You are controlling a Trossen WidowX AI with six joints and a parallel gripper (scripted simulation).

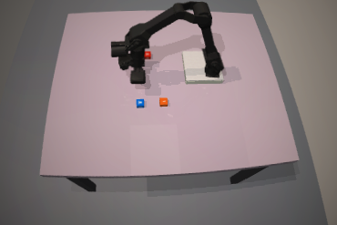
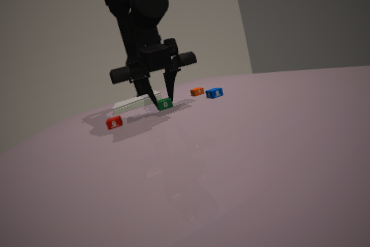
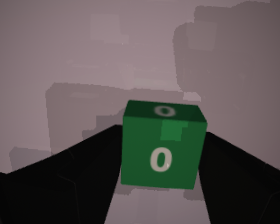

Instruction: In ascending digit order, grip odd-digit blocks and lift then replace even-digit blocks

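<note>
A green block (image 2: 165, 104) (image 3: 137, 160) shows a white 0. My gripper (image 2: 164, 104) (image 3: 161, 138) is shut on it, one finger at each side, and holds it just above the table. In the top view the arm hides the green block. A red block (image 1: 148, 55) (image 2: 114, 123) sits near the gripper. A blue block (image 1: 140, 103) (image 2: 214, 93) and an orange block (image 1: 164, 102) (image 2: 197, 92) sit side by side, apart from the gripper. The printed digits on these three are too small to read surely.
The arm's base stands on a white slab (image 1: 193, 65) (image 2: 125, 104) on the pink table (image 1: 91, 138) (image 2: 280, 151). The arm (image 1: 168, 19) reaches over the table from the slab, and its shadow falls around the red and green blocks.
</note>
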